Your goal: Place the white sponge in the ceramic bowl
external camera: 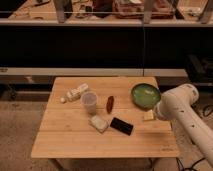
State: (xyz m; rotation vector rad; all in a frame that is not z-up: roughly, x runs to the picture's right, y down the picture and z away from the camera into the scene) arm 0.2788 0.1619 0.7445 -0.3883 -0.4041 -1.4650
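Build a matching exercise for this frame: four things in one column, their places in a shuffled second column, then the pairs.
1 white sponge
2 ceramic bowl
3 plastic cup
4 gripper

A back right corner of the table
B just left of the black slab
C just in front of the bowl
D mid-table, right of the white bottle

Pairs: 1-B; 2-A; 3-D; 4-C

The white sponge (98, 123), a small off-white rectangular block, lies flat and slightly askew, well apart from the ceramic bowl (146, 95), nearer the camera and to its left in view. The bowl sits upright, round, shallow and green, darker at the rim and glossy inside — the gripper (149, 115) just beside its near edge.
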